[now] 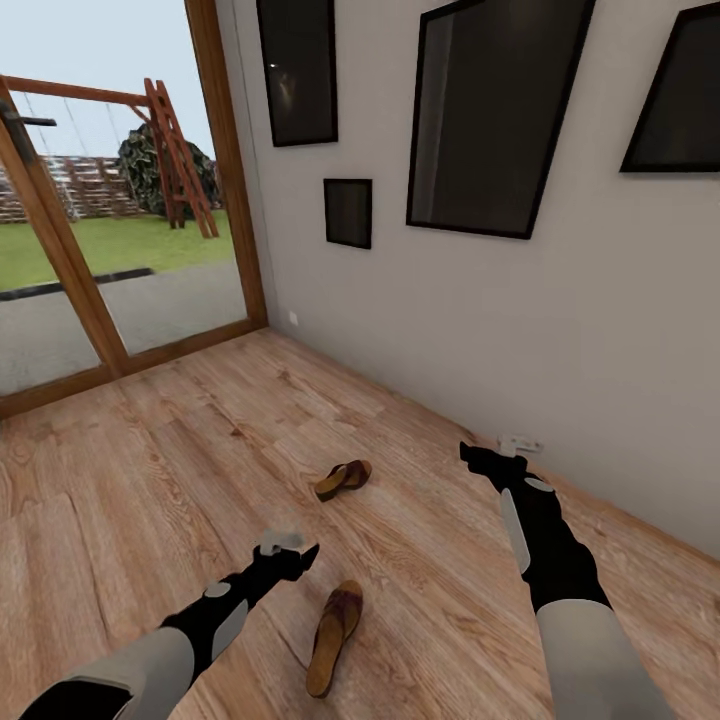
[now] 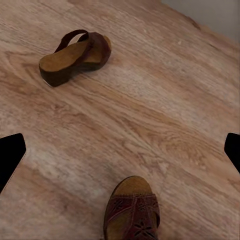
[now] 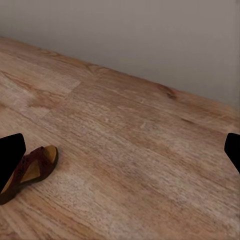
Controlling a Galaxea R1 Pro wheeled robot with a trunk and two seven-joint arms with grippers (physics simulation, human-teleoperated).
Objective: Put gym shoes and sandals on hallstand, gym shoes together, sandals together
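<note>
Two dark brown sandals lie on the wood-plank corridor floor (image 1: 150, 480). The far sandal (image 1: 343, 479) (image 2: 75, 56) stands upright on its sole. The near sandal (image 1: 333, 622) (image 2: 132, 212) lies flat, just right of my left gripper (image 1: 290, 555), which hovers open above the floor with nothing in it. My right gripper (image 1: 485, 460) is open too, held near the wall to the right of the far sandal; its wrist view catches one sandal (image 3: 32, 167) beside a fingertip (image 3: 11, 155). The gym shoes and the hallstand are out of view.
A grey wall (image 1: 480, 330) with several black frames runs along the right. Nothing sits at its base by my right gripper. A wood-framed glass door (image 1: 120, 250) to a garden stands at the far left.
</note>
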